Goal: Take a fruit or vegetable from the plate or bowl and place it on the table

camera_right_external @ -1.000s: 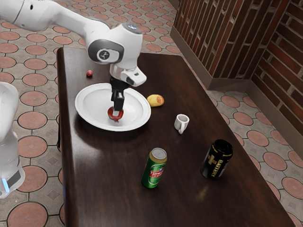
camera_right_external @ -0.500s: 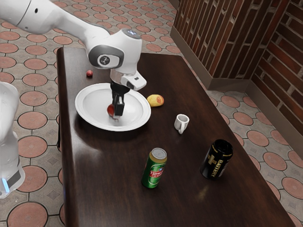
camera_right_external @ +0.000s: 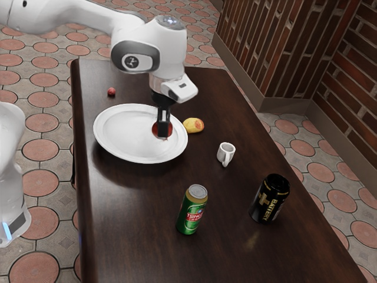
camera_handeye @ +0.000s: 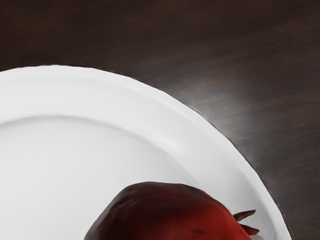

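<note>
In the exterior view my gripper (camera_right_external: 163, 132) is over the right-hand part of the white plate (camera_right_external: 121, 154), shut on a red pomegranate. The fruit (camera_right_external: 155, 129) bulges out on both sides of the dark finger nearer the camera, which hides its middle. The wrist view has the pomegranate (camera_handeye: 165, 212) large at its lower edge, its dry crown pointing sideways, with the plate (camera_handeye: 90, 95) and its curved rim beneath. How high the fruit hangs above the plate I cannot tell.
A yellow-red fruit (camera_right_external: 193, 125) lies on the table (camera_right_external: 141, 236) just beyond the plate's rim. Farther along stand a white mug (camera_right_external: 225, 153), a green can (camera_right_external: 192, 210) and a black can (camera_right_external: 270, 198). A small red fruit (camera_right_external: 111, 92) sits behind the plate.
My gripper has carried the pomegranate from the plate's middle toward the exterior view's right, near the rim. The other objects have stayed where they were.
</note>
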Controlling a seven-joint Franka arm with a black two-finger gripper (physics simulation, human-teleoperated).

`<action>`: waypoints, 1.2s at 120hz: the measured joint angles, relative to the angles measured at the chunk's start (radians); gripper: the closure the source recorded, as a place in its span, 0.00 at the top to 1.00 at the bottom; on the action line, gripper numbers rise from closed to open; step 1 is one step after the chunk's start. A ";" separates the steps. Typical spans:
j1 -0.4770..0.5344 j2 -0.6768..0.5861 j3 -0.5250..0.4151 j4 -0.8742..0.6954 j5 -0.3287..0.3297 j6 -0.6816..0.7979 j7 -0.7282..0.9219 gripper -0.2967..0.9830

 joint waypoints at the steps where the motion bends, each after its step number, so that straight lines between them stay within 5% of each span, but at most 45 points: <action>1: -0.006 0.002 -0.001 0.004 0.000 -0.001 0.000 0.36; 43: -0.063 0.296 -0.106 0.277 -0.011 -0.016 -0.006 0.37; 78: -0.065 0.378 -0.108 0.339 -0.014 -0.014 -0.008 0.37; 121: -0.076 0.369 -0.103 0.338 -0.031 -0.014 0.005 0.67; 144: -0.077 0.369 -0.102 0.336 -0.028 -0.014 0.009 0.74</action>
